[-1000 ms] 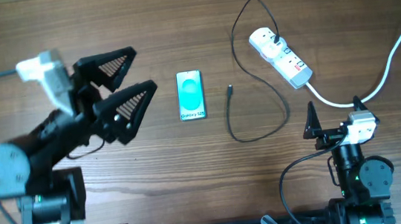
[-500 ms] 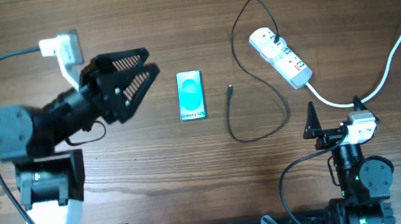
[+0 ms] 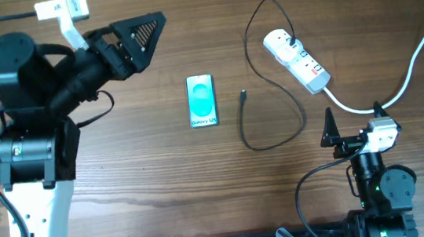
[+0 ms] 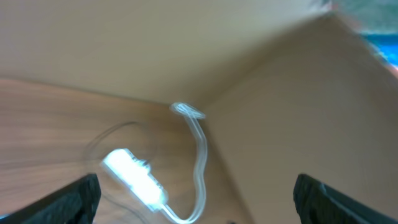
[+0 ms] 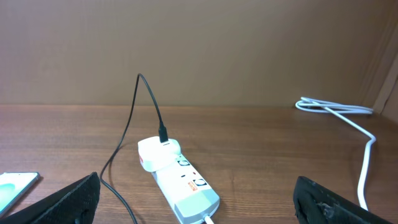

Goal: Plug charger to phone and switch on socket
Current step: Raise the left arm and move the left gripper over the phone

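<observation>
Overhead: nothing of the task is done yet. The phone (image 3: 201, 101) lies screen-up mid-table (image 3: 164, 187). The charger (image 3: 277, 137) loops from the socket (image 3: 297, 62), and its plug tip lies loose just beside the phone's right edge. The left tool (image 3: 149, 34) hangs behind and left of the phone. The right tool (image 3: 330, 128) is parked near the socket's cord end. Since the earlier frame, the left arm has swung back, away from the phone; nothing else has moved.

Left wrist: the view is blurred, the fingers (image 4: 78, 199) spread wide and empty.

Right wrist: the fingers (image 5: 74, 199) are equally wide apart, holding nothing. The socket sits ahead with its black plug seated; I cannot tell the switch position.
</observation>
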Robot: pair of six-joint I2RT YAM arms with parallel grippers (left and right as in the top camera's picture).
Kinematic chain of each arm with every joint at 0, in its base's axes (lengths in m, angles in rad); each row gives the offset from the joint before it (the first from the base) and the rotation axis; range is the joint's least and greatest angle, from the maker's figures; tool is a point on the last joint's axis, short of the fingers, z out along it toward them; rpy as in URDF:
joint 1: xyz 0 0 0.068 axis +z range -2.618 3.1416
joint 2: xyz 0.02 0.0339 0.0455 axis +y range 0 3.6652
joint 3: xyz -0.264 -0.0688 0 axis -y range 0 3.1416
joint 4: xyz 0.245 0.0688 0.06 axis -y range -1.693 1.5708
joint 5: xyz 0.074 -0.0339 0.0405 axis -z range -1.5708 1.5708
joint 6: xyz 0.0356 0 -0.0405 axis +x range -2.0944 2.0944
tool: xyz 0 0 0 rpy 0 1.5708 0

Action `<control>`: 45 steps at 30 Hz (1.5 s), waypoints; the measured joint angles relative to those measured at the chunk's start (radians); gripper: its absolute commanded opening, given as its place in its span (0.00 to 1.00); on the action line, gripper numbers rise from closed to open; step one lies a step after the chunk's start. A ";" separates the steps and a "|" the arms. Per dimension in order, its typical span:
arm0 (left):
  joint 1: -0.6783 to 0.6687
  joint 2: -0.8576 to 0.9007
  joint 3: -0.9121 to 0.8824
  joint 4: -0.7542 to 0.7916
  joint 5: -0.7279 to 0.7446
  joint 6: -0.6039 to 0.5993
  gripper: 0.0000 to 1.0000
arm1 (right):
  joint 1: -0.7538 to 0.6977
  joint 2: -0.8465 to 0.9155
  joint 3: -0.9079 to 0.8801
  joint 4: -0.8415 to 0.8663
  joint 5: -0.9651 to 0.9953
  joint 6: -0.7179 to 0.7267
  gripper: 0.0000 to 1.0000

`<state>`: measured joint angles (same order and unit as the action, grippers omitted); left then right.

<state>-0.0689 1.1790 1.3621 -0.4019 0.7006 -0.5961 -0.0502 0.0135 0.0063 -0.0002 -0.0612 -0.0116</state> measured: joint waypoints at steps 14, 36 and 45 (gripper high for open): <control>-0.222 0.351 0.528 -0.769 -0.529 0.267 0.99 | 0.000 0.000 0.000 0.000 0.000 0.000 1.00; -0.375 0.772 0.792 -1.028 -0.652 0.221 1.00 | 0.000 0.000 0.000 0.000 0.000 0.000 1.00; -0.391 0.877 0.801 -1.068 -0.678 0.135 1.00 | 0.000 0.000 0.000 0.000 0.000 0.000 1.00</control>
<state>-0.4603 2.0563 2.1628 -1.4700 0.0231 -0.4614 -0.0502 0.0135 0.0063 -0.0002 -0.0612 -0.0116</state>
